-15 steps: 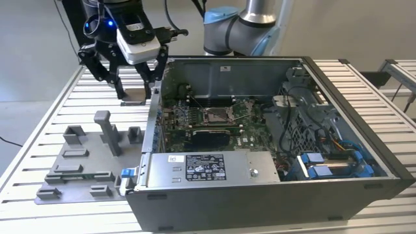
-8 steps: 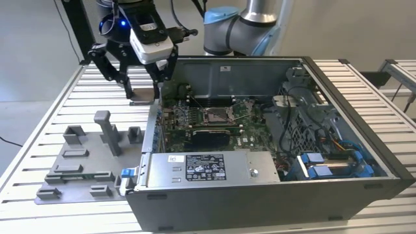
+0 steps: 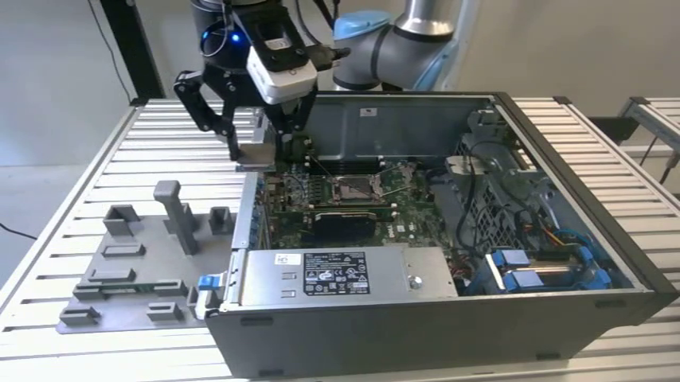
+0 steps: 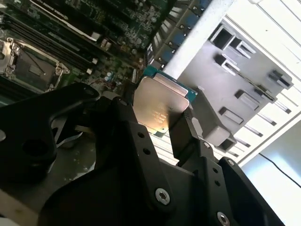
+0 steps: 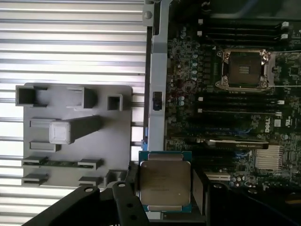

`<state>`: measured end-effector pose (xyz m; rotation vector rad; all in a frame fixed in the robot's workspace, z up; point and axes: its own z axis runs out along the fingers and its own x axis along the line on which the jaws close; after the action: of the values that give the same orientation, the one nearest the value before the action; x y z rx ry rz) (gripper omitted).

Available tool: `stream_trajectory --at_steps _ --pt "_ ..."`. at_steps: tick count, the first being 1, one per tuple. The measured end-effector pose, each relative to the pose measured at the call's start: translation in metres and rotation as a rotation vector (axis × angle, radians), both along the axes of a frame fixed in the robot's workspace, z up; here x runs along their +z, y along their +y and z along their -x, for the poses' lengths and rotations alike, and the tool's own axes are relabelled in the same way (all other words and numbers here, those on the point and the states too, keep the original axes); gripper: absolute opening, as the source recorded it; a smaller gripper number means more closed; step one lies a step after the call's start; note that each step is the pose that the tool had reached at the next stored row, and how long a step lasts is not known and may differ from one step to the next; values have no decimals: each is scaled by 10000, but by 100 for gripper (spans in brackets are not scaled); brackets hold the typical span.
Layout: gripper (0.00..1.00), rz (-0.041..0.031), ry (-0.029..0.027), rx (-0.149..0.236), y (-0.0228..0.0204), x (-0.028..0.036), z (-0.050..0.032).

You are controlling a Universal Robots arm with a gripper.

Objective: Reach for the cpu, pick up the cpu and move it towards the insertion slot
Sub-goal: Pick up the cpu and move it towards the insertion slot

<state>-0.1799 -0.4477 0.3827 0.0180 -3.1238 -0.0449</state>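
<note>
The cpu [image 5: 164, 181] is a flat square chip with a silvery face and a green rim. It is clamped by its edges between the two black fingers [image 5: 130, 189] of my gripper [image 5: 164, 193], which is shut on it. In the second wrist view the cpu [image 4: 160, 106] sits between the fingertips of the gripper [image 4: 155, 126]. In the exterior view the gripper [image 3: 258, 156] holds the cpu [image 3: 253, 162] in the air over the open case's side wall. The insertion slot [image 3: 351, 189], a metal-framed socket [image 5: 244, 69] on the green board, lies apart from it, inside the case.
An open computer case [image 3: 552, 310] stands on a slatted metal table [image 3: 64, 207], with a power supply [image 3: 340, 274] at its front and cables at the exterior view's right. A grey fixture plate [image 3: 138, 263] with upright blocks lies beside the case.
</note>
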Motion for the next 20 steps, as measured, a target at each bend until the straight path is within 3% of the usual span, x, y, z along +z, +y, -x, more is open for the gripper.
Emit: stream_trajectory --at_steps 20 --pt "0 0 0 0 1 -1 -911"
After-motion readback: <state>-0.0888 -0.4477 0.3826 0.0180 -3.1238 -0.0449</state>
